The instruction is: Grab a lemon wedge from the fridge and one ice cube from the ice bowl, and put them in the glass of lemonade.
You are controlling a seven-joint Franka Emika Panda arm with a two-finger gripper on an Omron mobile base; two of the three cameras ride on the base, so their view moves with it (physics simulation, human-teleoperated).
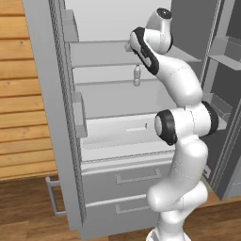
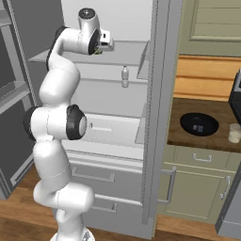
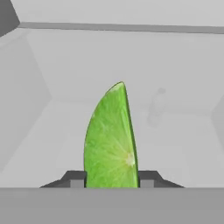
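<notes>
Hand view gives us the clearest read: the wedge stands between our two fingertips, one pad against each side, so we judge the gripper closed on it. Its long axis stands upright across the fingers, pointed tip up. From the right base view our gripper sits at the upper shelf, with a small bottle one shelf below. What the next move turns on is direction: the glass and the bowl lie on the counter well off to our right, past the open fridge door. We reckon the wedge must come back out toward us before anything swings right, or the door edge blocks it.
</notes>
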